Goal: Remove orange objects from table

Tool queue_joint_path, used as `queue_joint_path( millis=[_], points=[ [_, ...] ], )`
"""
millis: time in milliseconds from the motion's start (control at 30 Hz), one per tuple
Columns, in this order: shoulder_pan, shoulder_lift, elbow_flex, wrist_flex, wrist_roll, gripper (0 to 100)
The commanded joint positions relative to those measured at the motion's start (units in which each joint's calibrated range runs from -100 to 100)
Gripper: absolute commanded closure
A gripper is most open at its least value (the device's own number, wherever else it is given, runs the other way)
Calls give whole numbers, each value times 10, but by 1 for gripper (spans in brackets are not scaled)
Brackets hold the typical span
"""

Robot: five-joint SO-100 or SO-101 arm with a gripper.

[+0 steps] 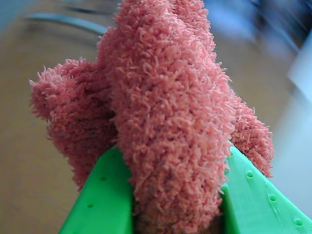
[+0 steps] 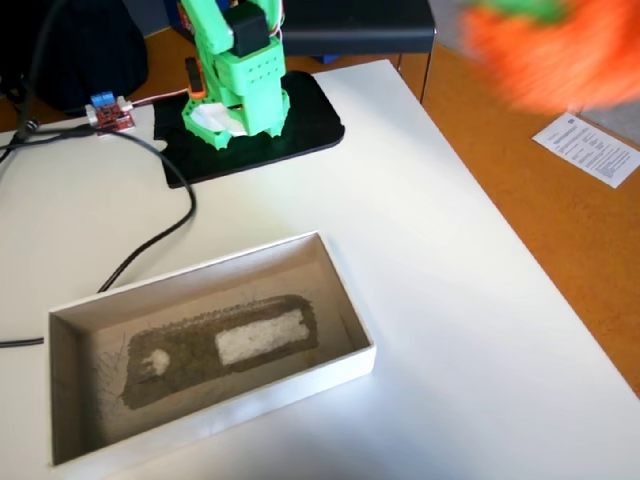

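Note:
In the wrist view my green gripper (image 1: 178,195) is shut on a fluffy orange-pink cloth object (image 1: 165,122), which fills most of the frame and bulges out to both sides of the jaws. In the fixed view the same orange object (image 2: 550,50) shows as a blurred blob at the top right, held high and close to the camera, beyond the table's right edge over the wooden floor. A bit of green gripper (image 2: 530,8) shows on top of it. No other orange object shows on the table.
A white open box (image 2: 360,330) with a grey pad inside sits on the white table (image 2: 450,250). The arm's green base (image 2: 235,80) stands on a black mat (image 2: 300,130) at the back. Black cables (image 2: 160,230) run at left. A paper sheet (image 2: 595,150) lies on the floor.

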Motion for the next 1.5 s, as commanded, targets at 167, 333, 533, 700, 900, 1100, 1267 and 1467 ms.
queue_joint_path(
  millis=[167, 333, 533, 700, 900, 1100, 1267, 1467],
  points=[
    [-188, 69, 42, -193, 53, 58],
    [-123, 43, 72, -167, 48, 58],
    [62, -74, 212, -96, -9, 58],
    [350, -288, 413, 150, -33, 58],
    [533, -461, 490, 495, -52, 58],
    [507, -549, 489, 699, -170, 58],
    [568, -611, 602, 613, -164, 58],
    [592, -611, 639, 619, -109, 58]
  ],
)
